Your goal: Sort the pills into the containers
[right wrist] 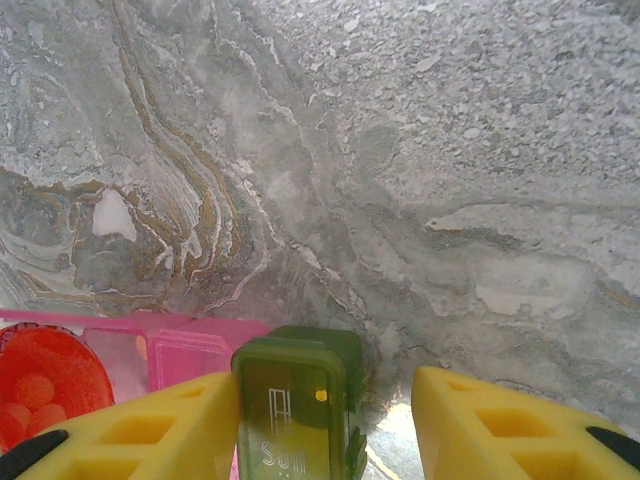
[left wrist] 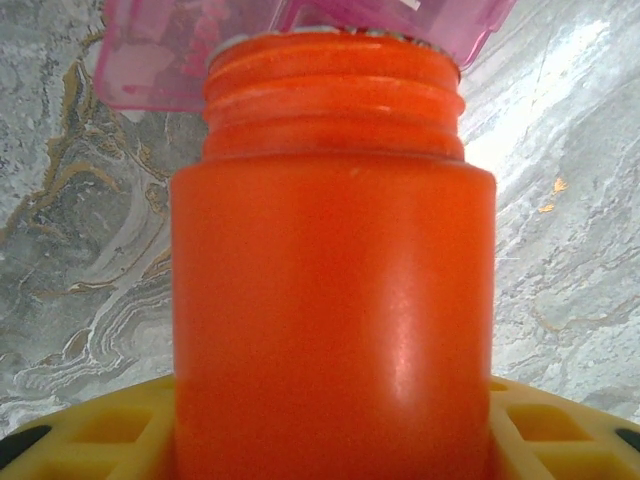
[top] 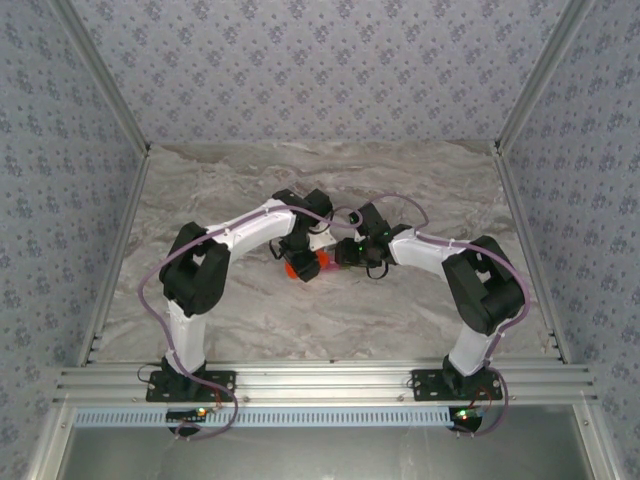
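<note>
The orange bottle (left wrist: 333, 300) sits between the yellow fingers (left wrist: 90, 430) of my left gripper (left wrist: 330, 425), which is shut on it. Its threaded open mouth rests against the pink compartment (left wrist: 160, 60), whose lid is open. In the right wrist view the bottle mouth (right wrist: 45, 385) shows orange pills inside, just left of the pink compartment (right wrist: 190, 358). The olive-green compartment (right wrist: 295, 405), lid shut, stands between the fingers of my open right gripper (right wrist: 325, 425). It touches the left finger, with a gap to the right one. From above, both grippers (top: 298, 248) (top: 352, 252) meet at the bottle (top: 298, 267).
Marble-patterned tabletop (top: 330, 180) walled by patterned panels on three sides. An aluminium rail (top: 320, 380) runs along the near edge by the arm bases. Two small orange specks (left wrist: 553, 196) lie on the table right of the bottle.
</note>
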